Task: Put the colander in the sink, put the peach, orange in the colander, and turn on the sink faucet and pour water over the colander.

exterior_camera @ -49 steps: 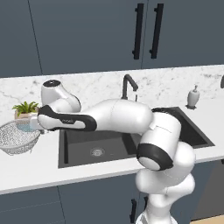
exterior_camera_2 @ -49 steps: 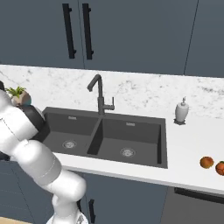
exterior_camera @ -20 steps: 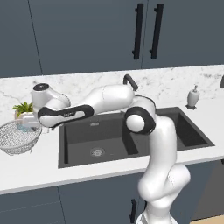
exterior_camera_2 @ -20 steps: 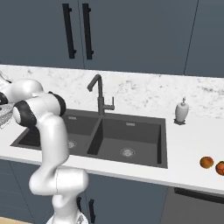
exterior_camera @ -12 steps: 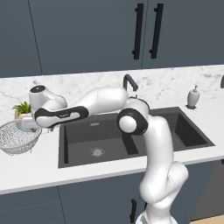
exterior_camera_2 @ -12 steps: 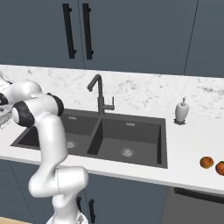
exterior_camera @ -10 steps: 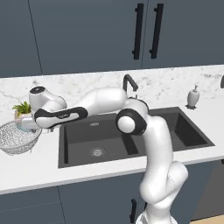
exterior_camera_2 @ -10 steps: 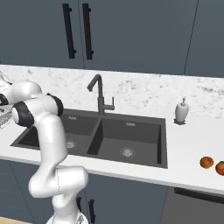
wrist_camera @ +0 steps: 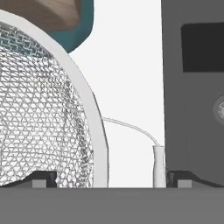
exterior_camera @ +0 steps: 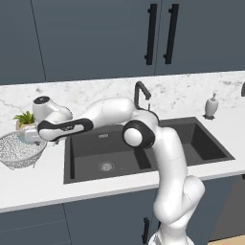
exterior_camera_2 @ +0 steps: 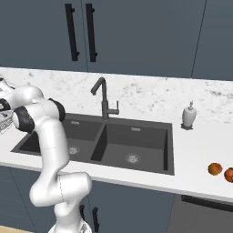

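Sitting on the worktop just left of the sink, near its front-left edge, the colander is upright with the potted plant just behind it. I have the gripper at the colander's right rim; in the hand view the jaws stand wide apart, one fingertip inside the mesh bowl and the other beyond its thin wire side handle, nothing clamped. Outward from there, the faucet rises at the sink's back edge, the white soap dispenser stands by the sink's back-right corner, and the orange and peach lie side by side at the worktop's far right, near the front edge.
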